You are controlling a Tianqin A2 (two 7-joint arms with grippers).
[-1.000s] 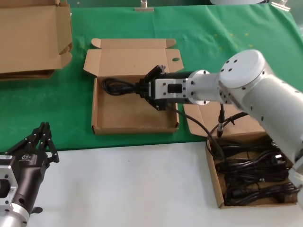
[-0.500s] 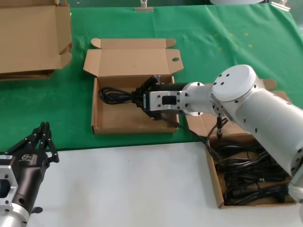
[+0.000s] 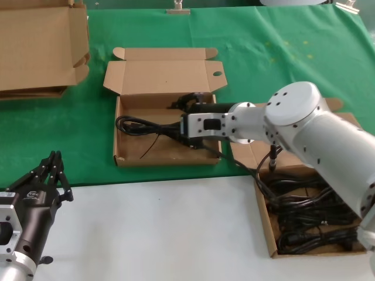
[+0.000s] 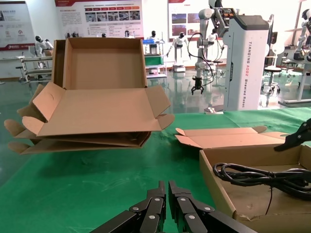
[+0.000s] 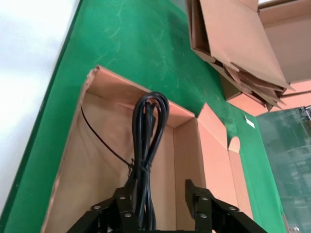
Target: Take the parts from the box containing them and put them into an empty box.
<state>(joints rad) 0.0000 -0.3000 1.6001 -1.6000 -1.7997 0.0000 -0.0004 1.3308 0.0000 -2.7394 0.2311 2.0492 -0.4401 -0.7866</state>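
Lying lengthwise on the floor of the empty box (image 3: 140, 153) is one coiled cable bundle (image 3: 143, 126), its looped end toward the box's left wall and a thin loose tail curling toward the front wall; in the right wrist view the bundle (image 5: 146, 145) runs straight out from between the fingers. Right gripper (image 3: 183, 130): low inside this box, jaws spread, the cable passing close against one finger (image 5: 127, 206) and the other finger standing clear of it; whether that finger is touching the cable cannot be told. Judged step: release of the bundle, with withdrawal to follow. To do it well, lift straight up with the jaws kept wide so the coil and its tail are not dragged out over the wall, then clear the hinged lid (image 3: 161, 73) behind. Box containing the parts (image 3: 265, 222): at the robot's right on the white tabletop (image 3: 164, 234), several black bundles (image 3: 316, 219) remaining, so much of the task is judged outstanding. Left gripper (image 3: 50, 175): parked near the left front, fingers pressed together, holding nothing. Larger folded cartons (image 3: 38, 50): stacked at far left on the green cloth (image 3: 281, 47).
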